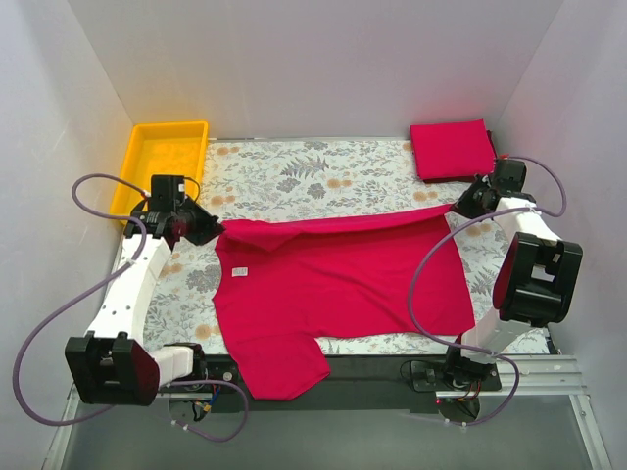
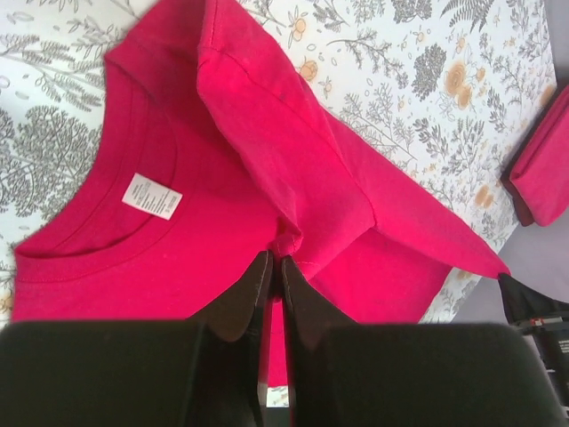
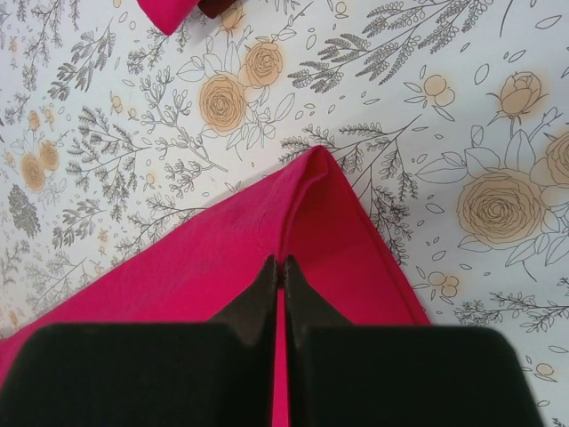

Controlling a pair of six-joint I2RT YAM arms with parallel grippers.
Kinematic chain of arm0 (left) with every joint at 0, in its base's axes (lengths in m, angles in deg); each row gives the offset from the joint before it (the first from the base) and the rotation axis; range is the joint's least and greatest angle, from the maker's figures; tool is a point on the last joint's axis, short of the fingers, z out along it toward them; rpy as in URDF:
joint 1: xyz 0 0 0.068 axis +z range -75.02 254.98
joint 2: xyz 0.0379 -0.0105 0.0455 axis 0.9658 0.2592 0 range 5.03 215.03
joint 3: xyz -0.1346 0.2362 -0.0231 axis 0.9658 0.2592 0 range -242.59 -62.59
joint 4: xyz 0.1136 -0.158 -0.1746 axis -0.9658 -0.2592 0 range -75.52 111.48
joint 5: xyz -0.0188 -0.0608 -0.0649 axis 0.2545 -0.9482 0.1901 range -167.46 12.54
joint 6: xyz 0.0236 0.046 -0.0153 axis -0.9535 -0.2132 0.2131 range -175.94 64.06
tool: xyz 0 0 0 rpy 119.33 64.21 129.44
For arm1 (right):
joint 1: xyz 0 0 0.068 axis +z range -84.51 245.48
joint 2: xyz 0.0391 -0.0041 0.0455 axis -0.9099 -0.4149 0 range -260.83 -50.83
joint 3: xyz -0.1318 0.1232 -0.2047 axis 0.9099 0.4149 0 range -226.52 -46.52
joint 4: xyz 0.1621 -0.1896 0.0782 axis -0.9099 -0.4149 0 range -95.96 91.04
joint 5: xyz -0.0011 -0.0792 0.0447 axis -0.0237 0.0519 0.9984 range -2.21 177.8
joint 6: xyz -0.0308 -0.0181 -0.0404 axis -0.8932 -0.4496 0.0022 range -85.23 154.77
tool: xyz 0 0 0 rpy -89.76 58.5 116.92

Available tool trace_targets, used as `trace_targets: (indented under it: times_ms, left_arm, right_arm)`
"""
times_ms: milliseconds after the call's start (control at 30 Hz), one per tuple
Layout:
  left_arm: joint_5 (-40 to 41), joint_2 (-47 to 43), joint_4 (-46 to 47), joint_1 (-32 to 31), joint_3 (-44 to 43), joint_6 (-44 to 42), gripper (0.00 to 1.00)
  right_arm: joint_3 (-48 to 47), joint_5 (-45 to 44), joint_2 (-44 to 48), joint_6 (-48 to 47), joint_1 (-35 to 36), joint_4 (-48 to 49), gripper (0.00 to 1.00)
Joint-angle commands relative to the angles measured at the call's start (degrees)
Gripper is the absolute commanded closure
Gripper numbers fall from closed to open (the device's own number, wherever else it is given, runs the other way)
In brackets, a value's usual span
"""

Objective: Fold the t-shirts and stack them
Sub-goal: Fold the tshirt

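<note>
A crimson t-shirt point(image 1: 333, 289) lies spread on the floral table, neck to the left, white tag point(image 1: 240, 272) showing. Its far edge is lifted and stretched between both grippers. My left gripper point(image 1: 203, 227) is shut on the shirt's far sleeve and shoulder fold, as the left wrist view point(image 2: 277, 258) shows. My right gripper point(image 1: 460, 208) is shut on the shirt's far hem corner, pinched in the right wrist view point(image 3: 281, 262). A second t-shirt point(image 1: 452, 150), folded, lies at the back right corner; it also shows in the left wrist view point(image 2: 544, 169).
A yellow plastic tray point(image 1: 147, 164) stands at the back left corner. White walls close in the table on three sides. The shirt's near sleeve point(image 1: 284, 367) hangs over the dark front edge of the table.
</note>
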Motion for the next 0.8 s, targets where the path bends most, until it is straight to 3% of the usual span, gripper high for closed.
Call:
trace_targets:
  times_ms: [0,300,767]
  left_arm:
    - [-0.93,-4.86,-1.58,0.17,2.96,1.18,1.00]
    - [-3.12,-10.84,-0.35,0.17,14.73,3.11,1.00]
    - [-1.81,-11.90,1.67,0.17,21.78,3.55,1.00]
  right_arm:
    - [0.39,-1.11,3.02,-1.37,-0.63,-0.85,0.99]
    - [7.16,-2.61,5.75,-2.68,-0.98,-1.12,0.99]
    - [9.97,-2.70,2.23,-3.65,-0.98,0.55,0.99]
